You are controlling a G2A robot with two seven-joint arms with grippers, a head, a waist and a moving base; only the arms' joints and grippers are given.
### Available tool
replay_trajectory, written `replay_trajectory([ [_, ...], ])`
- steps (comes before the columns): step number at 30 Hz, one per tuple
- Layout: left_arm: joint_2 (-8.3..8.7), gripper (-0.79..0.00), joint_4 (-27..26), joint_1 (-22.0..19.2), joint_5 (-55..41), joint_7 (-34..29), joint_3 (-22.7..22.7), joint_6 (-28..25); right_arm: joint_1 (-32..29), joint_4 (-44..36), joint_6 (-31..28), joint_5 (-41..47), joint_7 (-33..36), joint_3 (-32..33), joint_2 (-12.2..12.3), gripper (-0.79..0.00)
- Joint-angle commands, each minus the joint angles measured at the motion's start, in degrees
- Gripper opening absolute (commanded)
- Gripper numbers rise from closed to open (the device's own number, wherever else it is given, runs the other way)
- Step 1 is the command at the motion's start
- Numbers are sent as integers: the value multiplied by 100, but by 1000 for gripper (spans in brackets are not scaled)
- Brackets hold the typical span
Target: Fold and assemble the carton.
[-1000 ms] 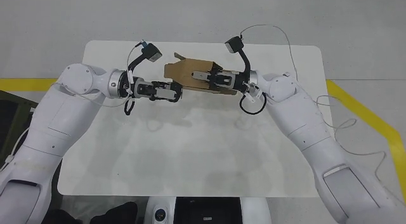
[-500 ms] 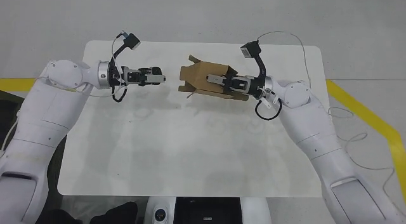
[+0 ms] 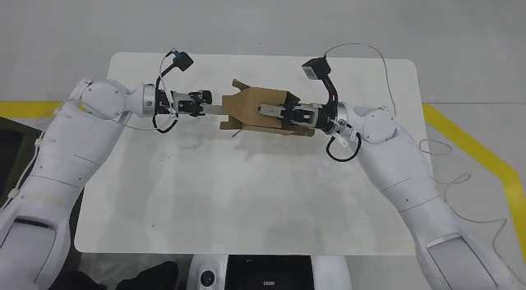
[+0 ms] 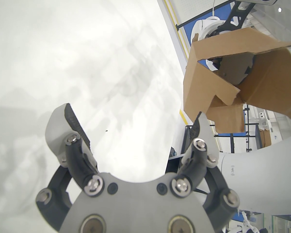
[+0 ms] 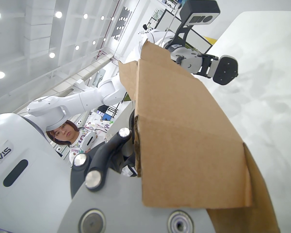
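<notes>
Right gripper clamping carton, left gripper spread

A white, round-cornered table stands on grey floor.

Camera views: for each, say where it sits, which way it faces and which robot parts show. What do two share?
Top view: above the arms, facing down at the table; both arms show.
Left wrist view: on the left wrist, facing along the open left gripper toward the carton.
Right wrist view: on the right wrist, facing along the carton held by the right gripper; left arm beyond.
Shared: both wrist views show the carton.
</notes>
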Motion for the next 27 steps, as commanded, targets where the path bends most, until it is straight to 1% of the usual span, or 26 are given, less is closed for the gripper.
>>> replay_trajectory([
  [1, -13, 0, -37, 5, -13, -39, 23, -15, 34, 19, -7, -4, -23, -38, -15, -785],
  [10, -27, 0, -138, 32, -235, -235, -17, -8, 161, 118, -58, 42, -3, -272, -98, -785],
  [18, -13, 0, -211, 61, -284, -271, -79, 27, 275, 204, -86, 164, 101, -505, -187, -785],
  [27, -9, 0, -241, 75, -315, -299, -138, 55, 369, 312, -124, 263, 238, -628, -247, -785],
])
